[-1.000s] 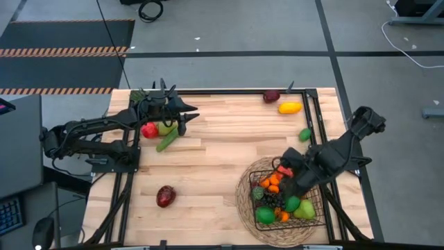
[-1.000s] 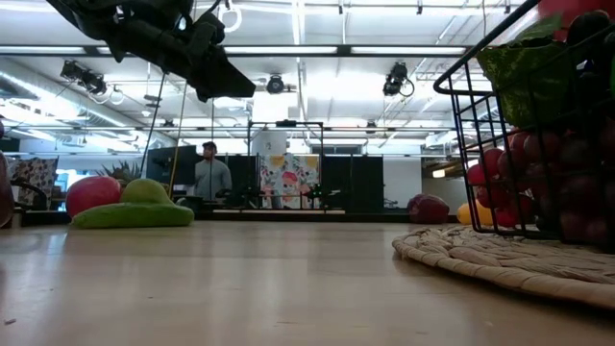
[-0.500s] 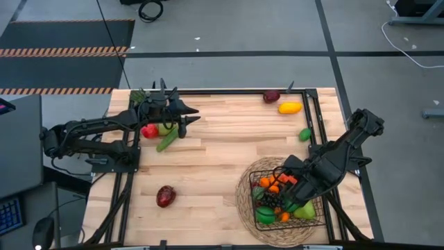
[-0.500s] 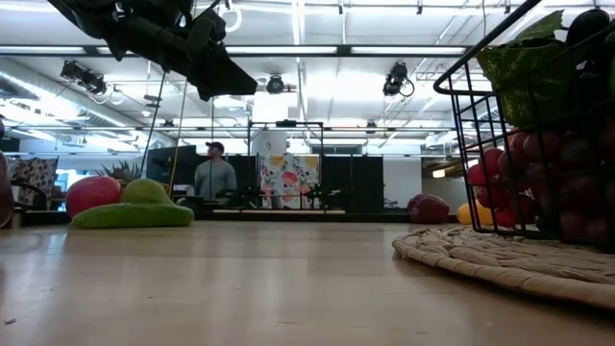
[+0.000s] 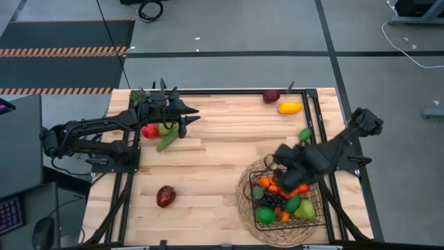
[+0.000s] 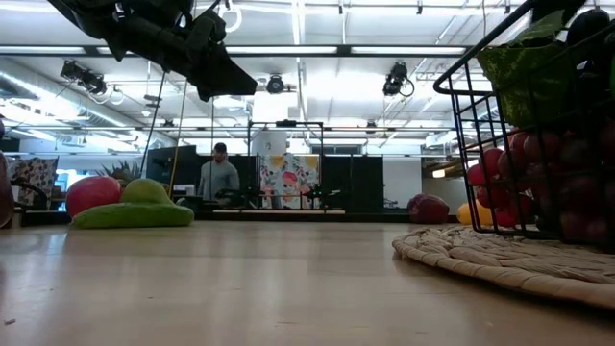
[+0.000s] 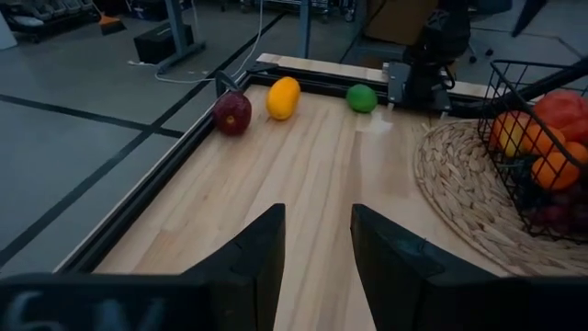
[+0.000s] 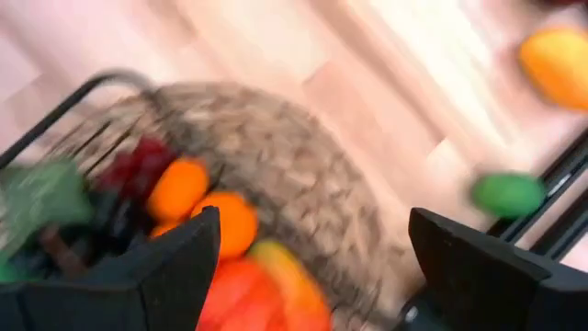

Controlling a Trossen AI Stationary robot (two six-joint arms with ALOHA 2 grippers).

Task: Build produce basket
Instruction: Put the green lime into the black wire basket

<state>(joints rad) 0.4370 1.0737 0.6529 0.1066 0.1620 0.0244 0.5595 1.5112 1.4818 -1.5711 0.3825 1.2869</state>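
The black wire basket (image 5: 286, 200) stands on a round woven mat (image 5: 244, 201) at the near right and holds several pieces of produce, orange, green, red and dark. My right gripper (image 5: 277, 164) hovers open above the basket's far left corner, nothing between its fingers (image 8: 312, 262). My left gripper (image 5: 184, 117) hangs open above the table at the far left, beside a red fruit (image 5: 148, 130), a green pear (image 5: 165, 128) and a cucumber (image 5: 166, 142) that lie on the wood.
Loose on the table lie a dark red fruit (image 5: 165, 196) at the near left, and a dark purple fruit (image 5: 271, 96), a yellow one (image 5: 290, 107) and a small green one (image 5: 305, 134) at the far right. A black rail (image 5: 320, 132) frames the table.
My right gripper has drawn back from over the middle of the basket toward the table's far edge and has turned at the wrist. The basket stays where it was, but a red piece of produce now lies further right and nearer in it.
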